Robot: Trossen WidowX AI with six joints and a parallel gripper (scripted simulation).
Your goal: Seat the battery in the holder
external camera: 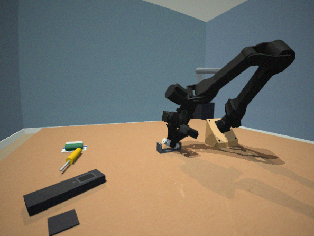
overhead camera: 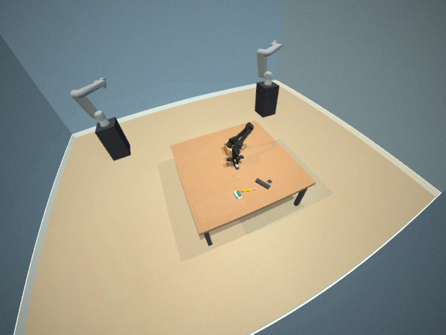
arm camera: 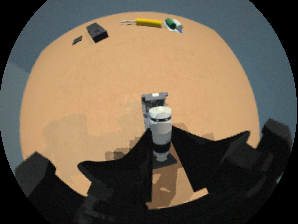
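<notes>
The black gripper (overhead camera: 236, 164) (external camera: 172, 145) (arm camera: 161, 134) is shut on the battery, with one fingertip on each side of it. The battery (external camera: 166, 142) (arm camera: 161, 129) is white and silver with a dark band. It is tilted over the holder, its far end raised near the holder's far end wall. Its lower end points toward the holder's end nearest the arm base. The dark holder (external camera: 159, 148) (arm camera: 148, 98) stands on the table. A fingertip hides the battery's lower part in the exterior view, so its contact with the holder and which end is the terminal are unclear.
A black remote (overhead camera: 263, 183) (external camera: 64, 191) (arm camera: 97, 32), a dark flat cover (external camera: 63, 221) (arm camera: 77, 40), a yellow screwdriver (external camera: 74, 155) (arm camera: 149, 23) and a green-and-white item (external camera: 73, 146) (arm camera: 170, 23) lie away from the holder. The arm's wooden base (external camera: 220, 137) is behind the gripper.
</notes>
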